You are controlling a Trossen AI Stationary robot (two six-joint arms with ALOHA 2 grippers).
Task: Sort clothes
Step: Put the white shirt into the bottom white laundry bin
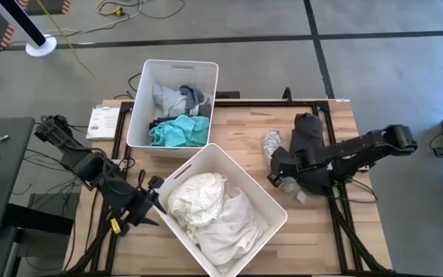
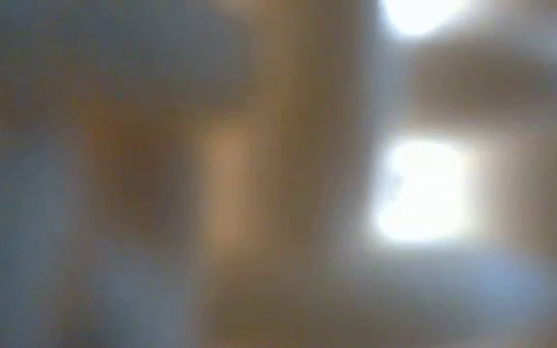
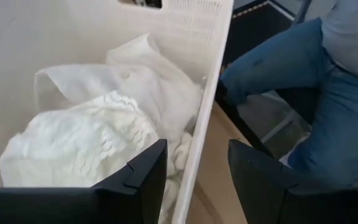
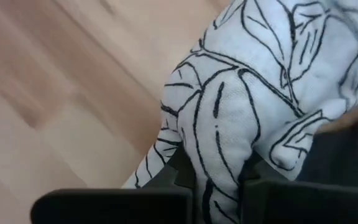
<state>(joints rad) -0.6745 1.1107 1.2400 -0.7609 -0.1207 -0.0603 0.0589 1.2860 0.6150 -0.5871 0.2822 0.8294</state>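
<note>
A white cloth with black leaf lines (image 4: 247,81) lies on the wooden table, right of the bins and next to a dark garment (image 1: 308,135). My right gripper (image 4: 219,186) is shut on this patterned cloth (image 1: 272,142). The near white bin (image 1: 271,223) holds white clothes (image 1: 206,204). The far bin (image 1: 138,115) holds grey and teal clothes (image 1: 177,131). My left gripper (image 3: 197,180) hangs open at the near bin's left side (image 1: 154,196). Its fingers stand on either side of the bin's wall (image 3: 211,93), which rises in the gap between them. My right gripper pinches a bunched fold of the patterned cloth (image 4: 219,155) between its two fingers, coming from above and slanting down. The fold rises into the fingers while the rest of the cloth lies bunched on the table. I cannot tell how many layers are in the hold.
A paper sheet (image 1: 102,121) lies at the table's far left corner. Beyond the table, a person's legs in blue jeans (image 3: 303,93) show in the left wrist view. Bare wood lies near the table's front right (image 1: 314,238).
</note>
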